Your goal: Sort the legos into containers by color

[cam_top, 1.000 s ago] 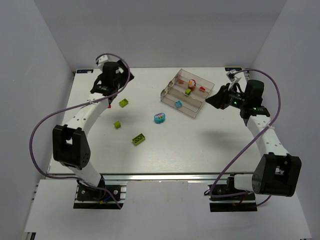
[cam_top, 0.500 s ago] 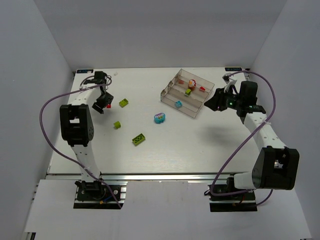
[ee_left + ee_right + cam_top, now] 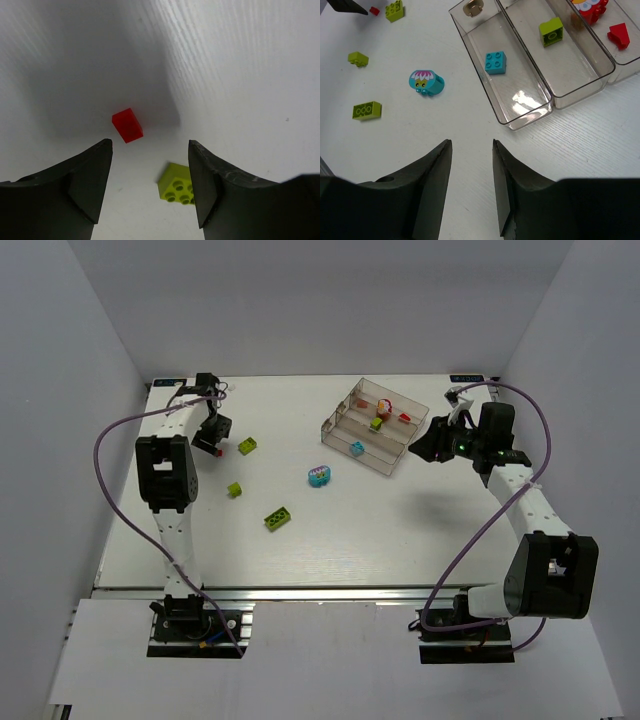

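Legos are part sorted: five lie loose on the bench, and the rest sit in the clear tray at the far right. Nearest is a long lime brick, then a small lime brick and a cyan piece with magenta. These three lie well apart, so a reach for one should not knock another.

The risk sits farther off, at the far left. There the left pincer hangs low, jaws apart and empty, with a red brick just ahead of the gap and a square lime brick near one finger. The red brick is much narrower than the gap and lies skewed to it. I judge that a closing finger could spin it or flick it away, or catch the square lime brick and drag it along.

The right pincer, also open and empty, hovers just right of the tray. A careless descent there could nudge the tray and shake the cyan brick, lime cube and red pieces in their separate compartments.

For room, the near half of the bench holds only the long lime brick. The way from the red brick across to the tray is open except for the square lime brick. The left pincer works close to the bench's left edge and the side wall, so that arm has little space to swing outward.
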Available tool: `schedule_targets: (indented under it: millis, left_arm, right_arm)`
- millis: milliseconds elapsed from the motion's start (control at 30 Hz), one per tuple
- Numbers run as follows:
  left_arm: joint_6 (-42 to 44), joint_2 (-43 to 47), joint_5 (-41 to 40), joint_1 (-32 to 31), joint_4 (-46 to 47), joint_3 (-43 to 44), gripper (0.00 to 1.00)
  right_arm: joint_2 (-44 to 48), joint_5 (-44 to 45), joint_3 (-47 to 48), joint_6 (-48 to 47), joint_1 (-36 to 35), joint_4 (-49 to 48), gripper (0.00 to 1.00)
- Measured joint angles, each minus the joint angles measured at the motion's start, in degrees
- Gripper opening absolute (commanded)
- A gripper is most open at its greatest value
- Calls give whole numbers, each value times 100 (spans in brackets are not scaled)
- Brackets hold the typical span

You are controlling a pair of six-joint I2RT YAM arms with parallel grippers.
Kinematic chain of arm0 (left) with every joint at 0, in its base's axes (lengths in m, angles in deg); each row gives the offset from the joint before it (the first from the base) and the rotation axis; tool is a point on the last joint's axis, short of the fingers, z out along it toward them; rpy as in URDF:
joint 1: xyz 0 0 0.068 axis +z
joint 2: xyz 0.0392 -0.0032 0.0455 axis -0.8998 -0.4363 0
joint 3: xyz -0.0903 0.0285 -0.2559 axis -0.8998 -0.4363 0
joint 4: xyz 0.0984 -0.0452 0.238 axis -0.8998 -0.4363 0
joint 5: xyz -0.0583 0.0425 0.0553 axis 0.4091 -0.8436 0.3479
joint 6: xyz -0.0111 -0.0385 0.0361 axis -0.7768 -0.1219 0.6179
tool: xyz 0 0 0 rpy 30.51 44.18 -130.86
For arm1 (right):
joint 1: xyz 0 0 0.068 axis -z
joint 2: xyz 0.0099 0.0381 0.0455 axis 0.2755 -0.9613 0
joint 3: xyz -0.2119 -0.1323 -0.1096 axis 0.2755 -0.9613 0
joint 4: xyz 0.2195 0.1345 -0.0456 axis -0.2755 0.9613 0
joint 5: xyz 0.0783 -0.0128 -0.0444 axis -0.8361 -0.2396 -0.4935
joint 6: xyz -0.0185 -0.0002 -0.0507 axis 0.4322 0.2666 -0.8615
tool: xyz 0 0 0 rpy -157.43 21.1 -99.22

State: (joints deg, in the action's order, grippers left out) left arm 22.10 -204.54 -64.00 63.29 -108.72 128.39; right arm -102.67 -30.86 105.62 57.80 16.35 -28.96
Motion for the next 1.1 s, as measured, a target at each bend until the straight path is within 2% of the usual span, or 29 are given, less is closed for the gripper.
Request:
schedule_targets:
  millis: [233,400,833,900,1100]
  left_arm:
    - [-101,-190,-22,0,-243,76,72]
    - [-157,-192,-50,11,-306,76,64]
    - [-297,-398,-197,52,-483,197,58]
    - [-297,-398,-197,68,-496,197,53]
    - [-341,-407,-210,144,-570,201,32]
  right_arm:
    - [-2,2,0,-2,0,4,44]
    - [-2,0,0,0,0,4,44]
    - [-2,-7,0,2,103,11,44]
    - [-2,-20,0,4,116,11,44]
    - [0,-48,0,17,181,11,42]
